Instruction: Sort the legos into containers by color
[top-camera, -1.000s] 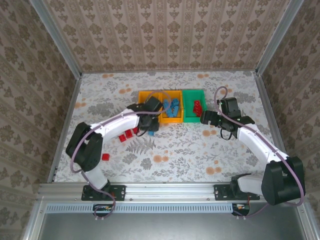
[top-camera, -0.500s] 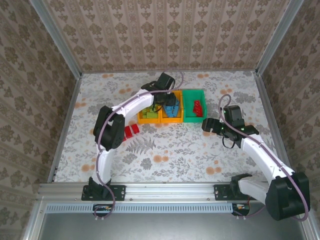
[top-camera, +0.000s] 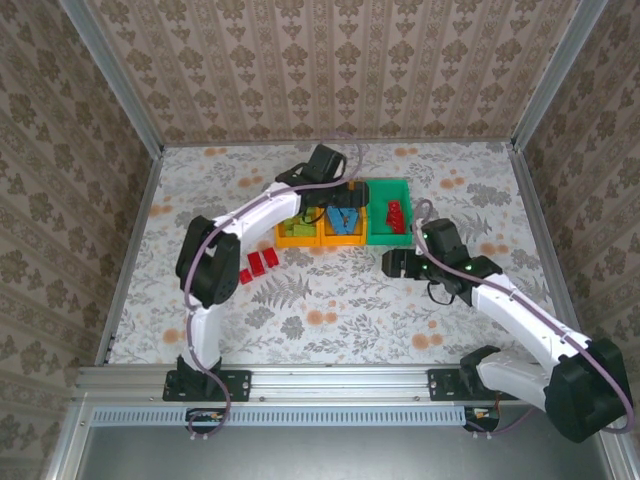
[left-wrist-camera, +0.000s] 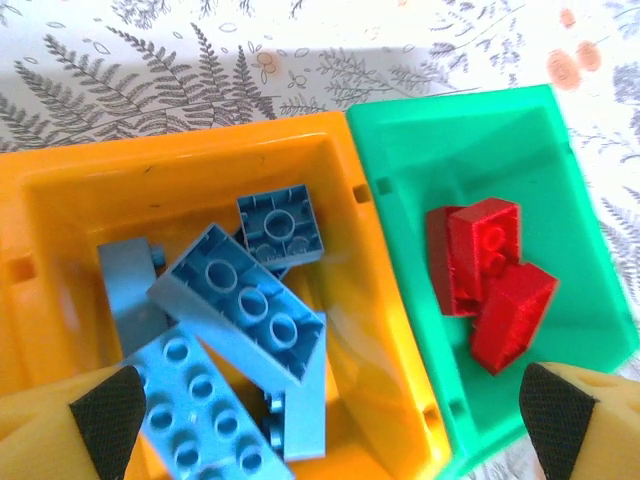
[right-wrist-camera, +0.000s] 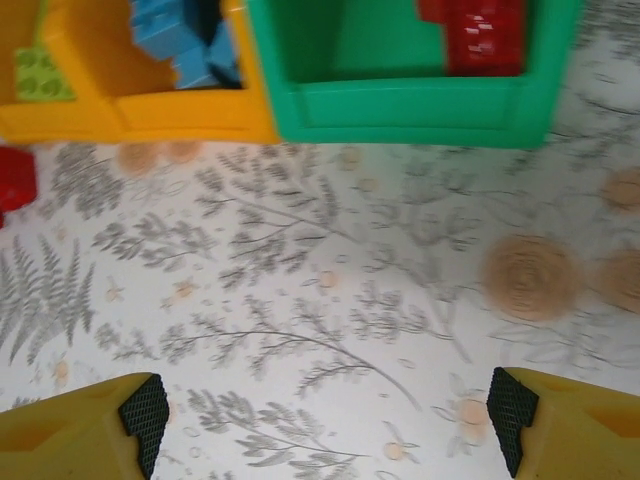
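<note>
Our left gripper (left-wrist-camera: 332, 412) gapes empty over the blue-filled bin (left-wrist-camera: 180, 150); loose red legos (top-camera: 258, 264) lie left of it, farther from our open right gripper (right-wrist-camera: 328, 408).

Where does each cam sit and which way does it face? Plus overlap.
Top external: above and behind the bases, looking down on the table; both arms show, left gripper over the bins, right gripper in front of them.
Left wrist: angled down into the orange bin of blue bricks and green bin of red bricks; its fingertips at the bottom corners.
Right wrist: angled down at the table before the bins' front walls; its fingertips at the bottom corners.
Shared: both wrist views catch the green bin, red bricks and blue bricks.
</note>
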